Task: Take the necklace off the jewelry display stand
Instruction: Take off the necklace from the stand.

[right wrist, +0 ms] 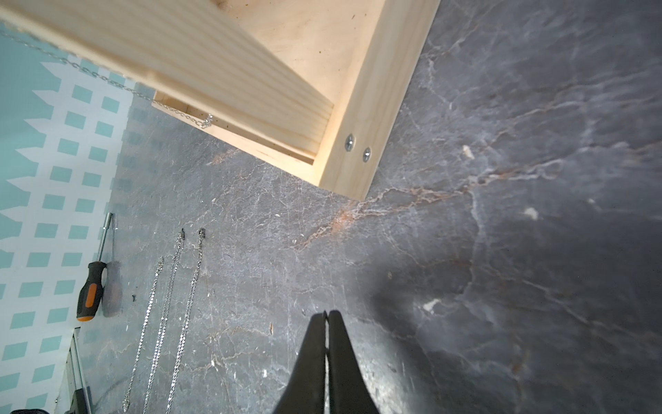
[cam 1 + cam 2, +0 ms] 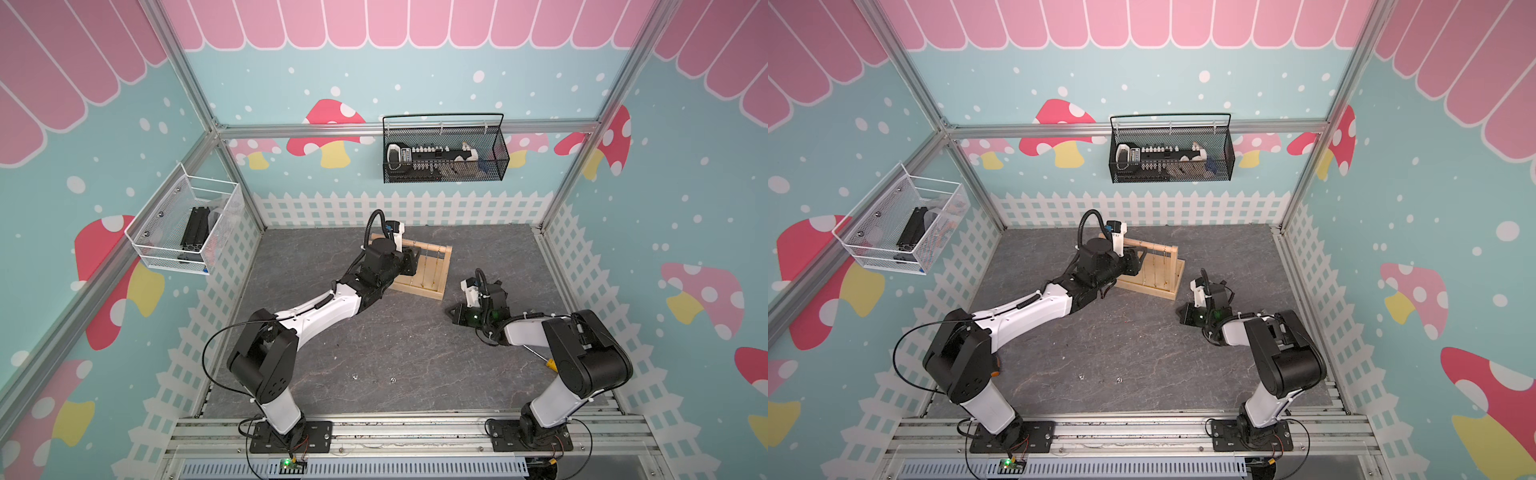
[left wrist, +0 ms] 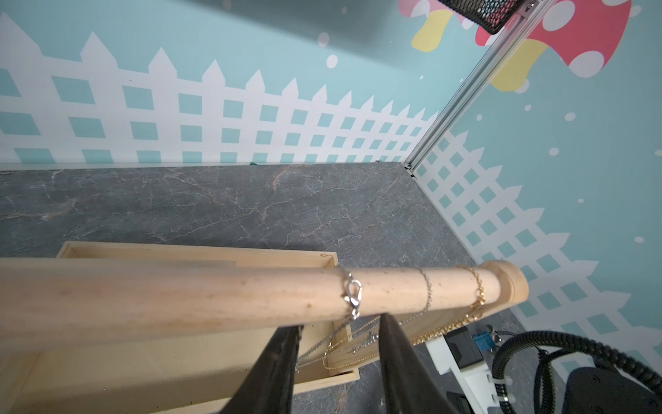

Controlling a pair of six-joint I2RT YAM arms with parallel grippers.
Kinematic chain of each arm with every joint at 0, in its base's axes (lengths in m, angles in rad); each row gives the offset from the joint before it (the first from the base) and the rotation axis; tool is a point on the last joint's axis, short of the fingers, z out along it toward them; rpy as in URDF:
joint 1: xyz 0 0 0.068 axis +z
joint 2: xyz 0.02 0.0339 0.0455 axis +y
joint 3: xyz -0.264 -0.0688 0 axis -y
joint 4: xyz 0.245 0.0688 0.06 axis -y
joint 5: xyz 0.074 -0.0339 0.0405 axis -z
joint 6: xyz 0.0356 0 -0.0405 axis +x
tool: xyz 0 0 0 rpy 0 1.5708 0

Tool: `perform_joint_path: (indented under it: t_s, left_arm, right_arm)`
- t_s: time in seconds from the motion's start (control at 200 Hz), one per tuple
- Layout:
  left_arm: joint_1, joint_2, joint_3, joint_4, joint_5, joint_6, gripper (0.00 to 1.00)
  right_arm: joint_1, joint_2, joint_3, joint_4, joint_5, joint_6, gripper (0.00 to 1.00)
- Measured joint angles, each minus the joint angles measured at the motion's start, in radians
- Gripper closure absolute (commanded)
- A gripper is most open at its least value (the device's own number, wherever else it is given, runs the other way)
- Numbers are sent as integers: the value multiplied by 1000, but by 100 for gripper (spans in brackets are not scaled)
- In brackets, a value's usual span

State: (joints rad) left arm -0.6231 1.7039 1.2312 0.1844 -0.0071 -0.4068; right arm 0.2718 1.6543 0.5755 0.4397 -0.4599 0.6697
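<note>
As necklaces (image 3: pixel 353 294) drape it, the stand (image 3: pixel 179 301) looks pale

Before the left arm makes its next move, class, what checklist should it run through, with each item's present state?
1. Left gripper open: ok, jaws apart beneath the dowel.
2. Chain strands between its fingers: ok, hanging there.
3. Which necklace those strands belong to: cannot tell.
4. Silver necklace off dowel: not ok, looped over it.
5. Right gripper clear of jewelry display stand: ok, shut, apart.
</note>
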Motion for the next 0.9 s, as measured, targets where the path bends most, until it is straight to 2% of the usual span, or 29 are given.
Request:
perform_joint_path:
  t_s: [0.49, 0.595, 0.735, 0.9]
  left_arm:
    - [0, 17, 15, -30, -13, 22, 72]
    - [0, 39, 15, -30, -15, 21, 81]
    - [0, 50, 15, -31, -16, 21, 82]
    - [0, 50, 15, -29, -18, 22, 88]
  right_arm:
    - [-3, 0, 0, 1, -2, 0, 92]
    - [-3, 0, 0, 1, -2, 1, 92]
    - [-3, 0, 0, 2, -3, 1, 92]
    - [-3, 0, 0, 2, -4, 1, 92]
